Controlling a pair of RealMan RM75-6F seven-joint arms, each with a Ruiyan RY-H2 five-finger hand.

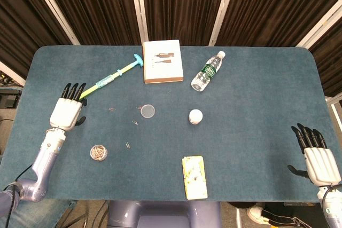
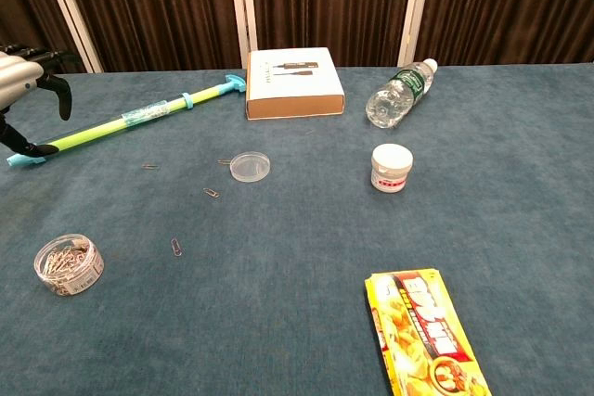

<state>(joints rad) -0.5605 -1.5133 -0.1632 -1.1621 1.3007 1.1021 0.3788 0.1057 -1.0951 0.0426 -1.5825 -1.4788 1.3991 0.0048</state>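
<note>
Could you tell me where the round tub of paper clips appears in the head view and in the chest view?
Head view: the tub of paper clips lies lower left, below the left hand.
Chest view: lower left, near the picture's left edge.
Shared landmark: the clear round lid, up and to the right of the tub in both.

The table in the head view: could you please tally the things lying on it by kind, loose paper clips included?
Long green-and-blue stick: 1
White box: 1
Water bottle: 1
White jar: 1
Clear lid: 1
Tub of paper clips: 1
Yellow snack packet: 1
Loose paper clips: 4 visible
Total: 11
</note>
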